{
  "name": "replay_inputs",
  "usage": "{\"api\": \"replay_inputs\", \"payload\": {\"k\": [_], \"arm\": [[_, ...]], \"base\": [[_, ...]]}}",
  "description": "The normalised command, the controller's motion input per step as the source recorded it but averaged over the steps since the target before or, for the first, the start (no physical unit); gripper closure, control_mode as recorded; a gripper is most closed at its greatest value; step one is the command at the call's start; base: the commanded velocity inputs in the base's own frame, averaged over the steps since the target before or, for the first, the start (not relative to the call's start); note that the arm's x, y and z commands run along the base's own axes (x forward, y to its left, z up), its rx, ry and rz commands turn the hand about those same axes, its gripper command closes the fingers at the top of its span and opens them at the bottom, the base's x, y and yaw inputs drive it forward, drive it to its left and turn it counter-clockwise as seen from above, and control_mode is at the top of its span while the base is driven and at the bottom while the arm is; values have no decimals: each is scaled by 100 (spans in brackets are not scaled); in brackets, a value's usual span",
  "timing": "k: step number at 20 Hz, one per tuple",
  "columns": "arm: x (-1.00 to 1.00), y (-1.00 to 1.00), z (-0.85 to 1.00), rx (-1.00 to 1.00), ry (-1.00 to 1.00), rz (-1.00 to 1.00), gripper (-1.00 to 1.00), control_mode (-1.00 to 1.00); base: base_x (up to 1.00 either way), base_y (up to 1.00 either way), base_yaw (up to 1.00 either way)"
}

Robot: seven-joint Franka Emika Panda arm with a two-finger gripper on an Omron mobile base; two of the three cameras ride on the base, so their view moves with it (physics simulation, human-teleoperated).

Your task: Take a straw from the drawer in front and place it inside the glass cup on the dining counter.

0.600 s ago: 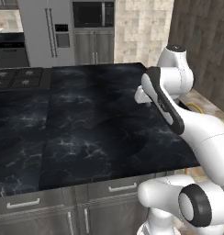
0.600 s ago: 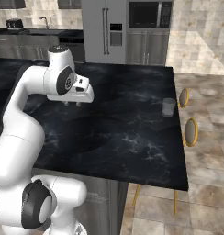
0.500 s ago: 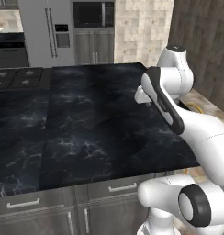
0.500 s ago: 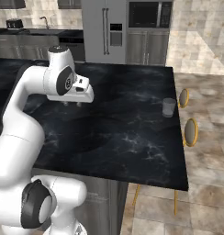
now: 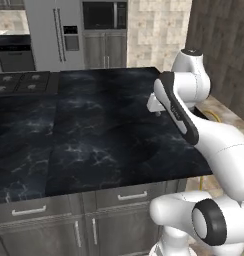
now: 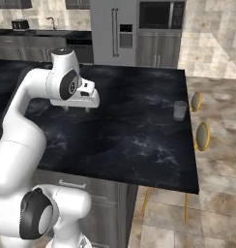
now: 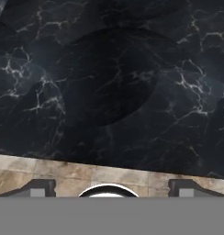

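Near to far: drawers are shut under the counter point(image 5: 94, 150), so no straw yet. The tool point(image 6: 76, 109) hovers mid-slab, fingers spread wide, empty. Glass cup point(image 6: 180, 110) sits by the far-right edge. I'd drop low, pull squarely.

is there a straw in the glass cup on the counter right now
No, the glass cup stands empty near the right edge of the dining counter, with no straw in it.
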Motion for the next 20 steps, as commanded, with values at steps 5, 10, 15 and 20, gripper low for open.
{"api": "replay_inputs", "payload": {"k": [5, 10, 15, 20], "arm": [[0, 0, 0, 0, 0, 0, -100, 100], [0, 0, 0, 0, 0, 0, -100, 100], [0, 0, 0, 0, 0, 0, -100, 100], [0, 0, 0, 0, 0, 0, -100, 100]], "base": [[-58, 2, 4], [-71, 46, -26], [-73, 81, -44], [-50, 98, -46]]}}
